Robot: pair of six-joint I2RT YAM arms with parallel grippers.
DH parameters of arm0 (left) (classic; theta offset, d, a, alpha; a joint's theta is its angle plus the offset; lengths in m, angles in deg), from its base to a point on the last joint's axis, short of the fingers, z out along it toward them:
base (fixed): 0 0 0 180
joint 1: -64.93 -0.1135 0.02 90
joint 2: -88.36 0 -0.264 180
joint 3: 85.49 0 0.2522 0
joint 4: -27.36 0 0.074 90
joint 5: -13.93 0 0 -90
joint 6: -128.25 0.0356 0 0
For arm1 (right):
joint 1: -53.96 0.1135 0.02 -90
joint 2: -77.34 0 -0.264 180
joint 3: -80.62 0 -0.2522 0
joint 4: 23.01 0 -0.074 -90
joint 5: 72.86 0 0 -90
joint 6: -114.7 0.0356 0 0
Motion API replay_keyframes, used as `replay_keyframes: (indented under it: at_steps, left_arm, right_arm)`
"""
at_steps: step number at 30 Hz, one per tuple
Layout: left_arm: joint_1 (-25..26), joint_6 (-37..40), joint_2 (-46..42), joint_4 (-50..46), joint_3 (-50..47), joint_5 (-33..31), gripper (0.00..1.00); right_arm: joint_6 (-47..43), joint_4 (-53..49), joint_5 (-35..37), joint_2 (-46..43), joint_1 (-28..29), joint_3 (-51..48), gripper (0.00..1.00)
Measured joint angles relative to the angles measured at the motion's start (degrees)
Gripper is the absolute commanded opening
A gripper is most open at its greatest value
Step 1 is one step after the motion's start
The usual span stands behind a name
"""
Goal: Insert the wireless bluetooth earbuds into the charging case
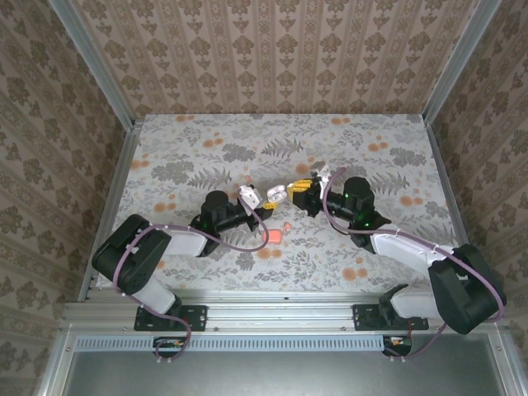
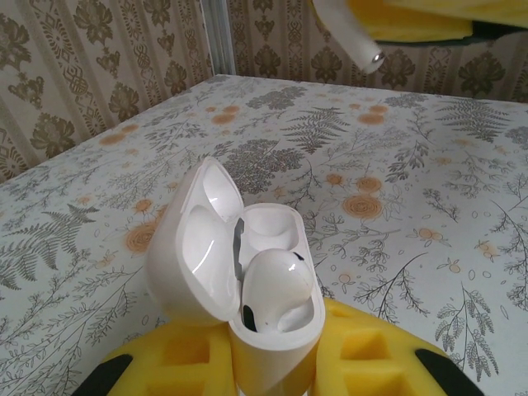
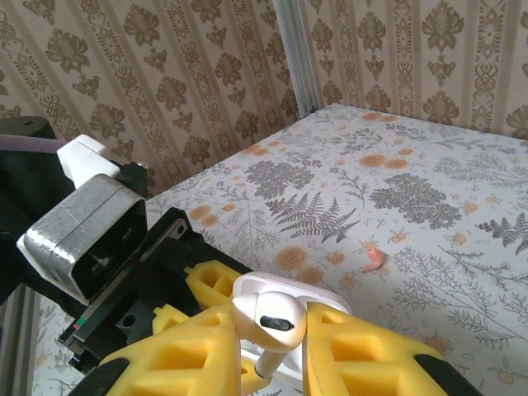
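Observation:
My left gripper (image 2: 272, 367) is shut on an open white charging case (image 2: 210, 272), lid tipped back to the left. One white earbud (image 2: 276, 289) sits in the case's near slot; the far slot (image 2: 268, 227) is bare. My right gripper (image 3: 276, 338) is shut on a second white earbud (image 3: 276, 320), stem pointing down, well above the case. In the top view both grippers meet at mid-table, left gripper (image 1: 250, 199) and right gripper (image 1: 286, 193) nearly touching. In the left wrist view that earbud's stem (image 2: 351, 37) hangs at the top edge.
A coral-pink case (image 1: 275, 236) lies on the floral table near the left arm, with a coral-pink earbud (image 1: 288, 225) just beyond it, also seen as the coral-pink earbud (image 3: 375, 258) in the right wrist view. Patterned walls enclose three sides.

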Motion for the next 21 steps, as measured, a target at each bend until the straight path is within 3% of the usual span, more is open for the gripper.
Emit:
replay_keyframes:
  at_steps: [21]
  left_arm:
    - [0.0,-0.7,-2.1,1.6,0.0,0.6,0.08]
  right_arm:
    - [2.6,9.4,1.9,8.0,0.9,-0.4,0.22]
